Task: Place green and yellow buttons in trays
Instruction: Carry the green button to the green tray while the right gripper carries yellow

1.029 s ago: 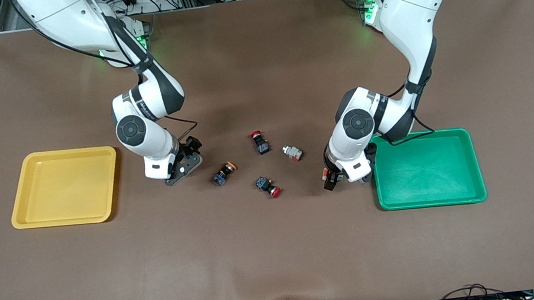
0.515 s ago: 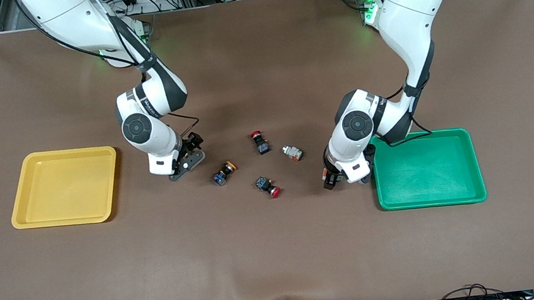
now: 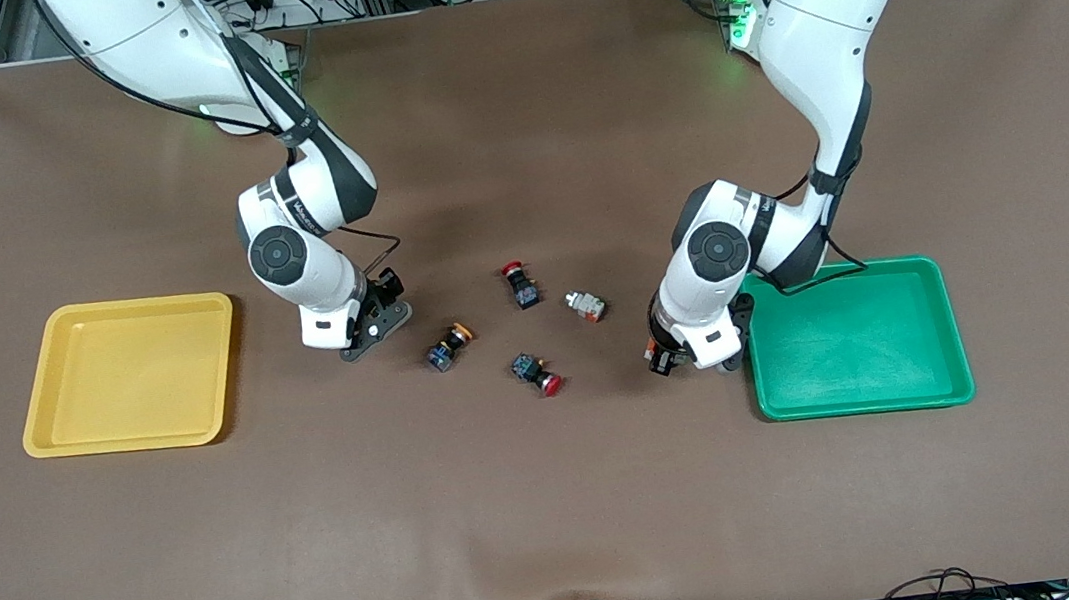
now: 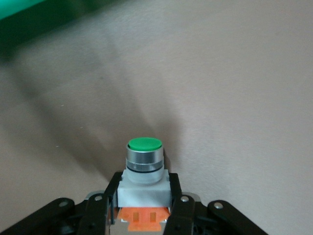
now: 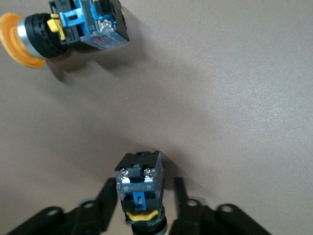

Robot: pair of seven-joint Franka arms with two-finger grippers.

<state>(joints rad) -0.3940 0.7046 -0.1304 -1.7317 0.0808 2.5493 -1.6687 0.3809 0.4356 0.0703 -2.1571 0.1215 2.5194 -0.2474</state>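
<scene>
At mid-table toward the left arm's end, the left gripper (image 3: 660, 358) is low on the table just beside the green plastic tray (image 3: 843, 270). Its jaws, wider a second ago, are now clamped on the white-grey body of the green-capped push-button (image 4: 144, 169), orange part down between them. Looks like a finished grasp; lift and carry to the green tray likely next.

Toward the right arm's end, the right gripper (image 3: 369, 331) is down on the table between the yellow plastic tray (image 3: 123, 306) and the loose buttons. Its jaws have drawn in around a black-blue button with a yellow part (image 5: 139, 188), but a gap shows on one side, so they are apart, not yet gripping. This grasp seems half done.

Not moved since then: the yellow-capped black-blue button (image 3: 449, 343), the other white-grey button (image 3: 585, 305) and two red-capped black buttons (image 3: 519, 285) (image 3: 538, 372) mid-table. Both trays hold nothing so far.
</scene>
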